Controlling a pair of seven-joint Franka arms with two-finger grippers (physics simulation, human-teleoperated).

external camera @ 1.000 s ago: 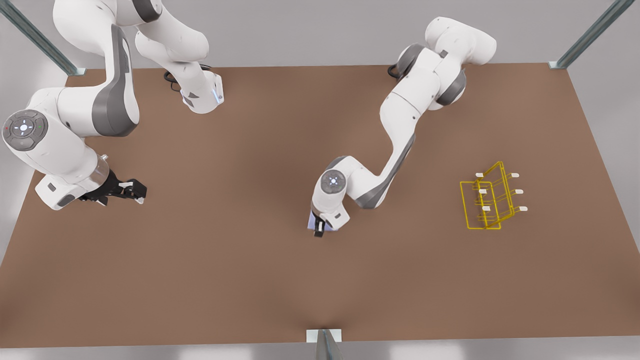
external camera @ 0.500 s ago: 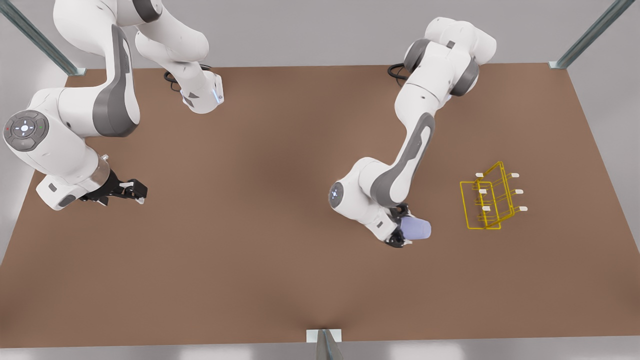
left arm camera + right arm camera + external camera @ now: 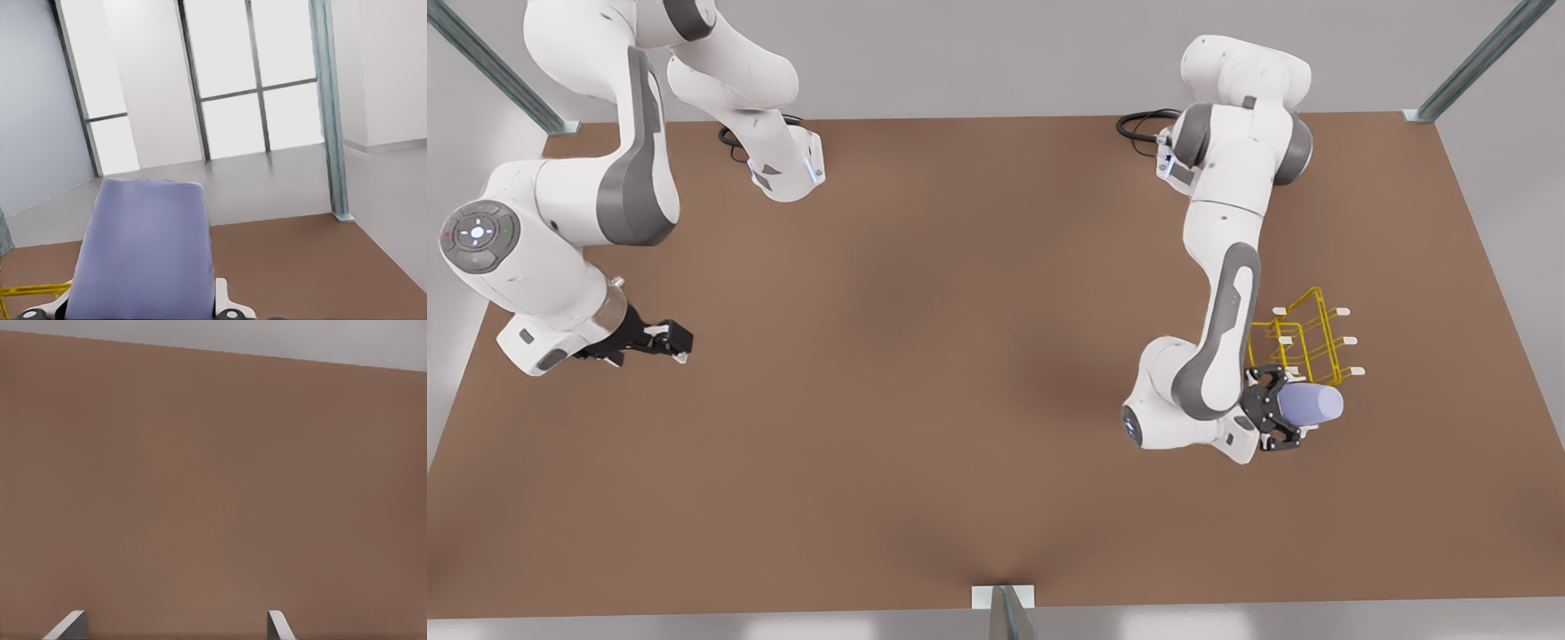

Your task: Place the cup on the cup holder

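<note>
Since half a second ago my left gripper (image 3: 1288, 418) has carried the small lavender-blue tapered cup (image 3: 1309, 404) from the middle right of the front view to its lower right, where it overlaps the near end of the thin yellow wire cup holder (image 3: 1303, 342). The fingers pinch the cup, lying sideways. My right gripper (image 3: 669, 342) waits spread open at the left, over the brown table (image 3: 925, 373).
</note>
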